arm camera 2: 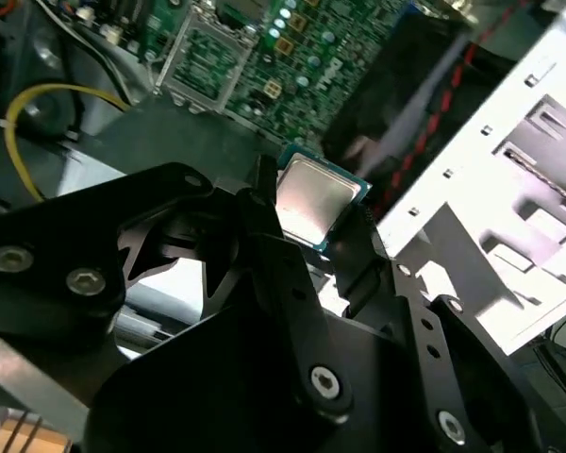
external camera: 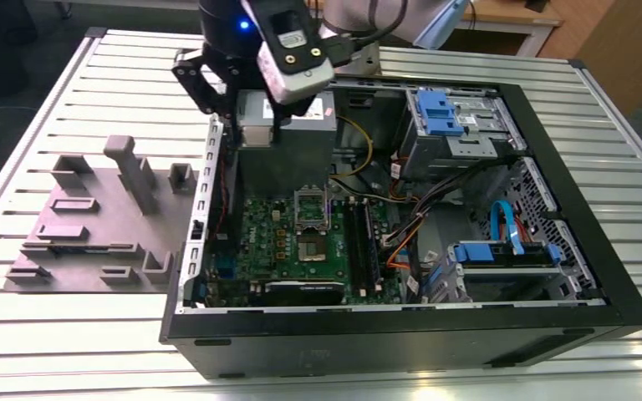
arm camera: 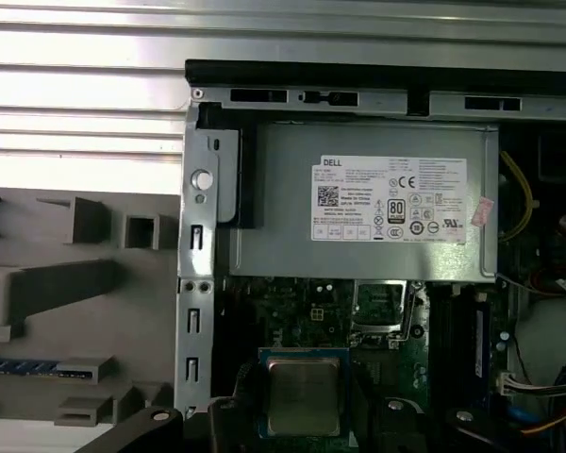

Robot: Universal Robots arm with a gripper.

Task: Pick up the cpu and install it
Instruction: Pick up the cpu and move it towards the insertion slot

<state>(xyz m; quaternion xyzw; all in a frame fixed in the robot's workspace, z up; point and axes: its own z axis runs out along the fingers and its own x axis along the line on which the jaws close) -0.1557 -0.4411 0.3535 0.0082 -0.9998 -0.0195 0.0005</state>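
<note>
We see a slatted metal counter carrying an open black computer case, with a grey fixture block beside it on the exterior view's left. Inside the case sit a grey power box and a green board with its dark socket frame. Our end effector hangs above the case. Its black fingers are closed on the cpu, silvery top showing, well apart from the socket frame.

Fingers tight around the cpu
</note>
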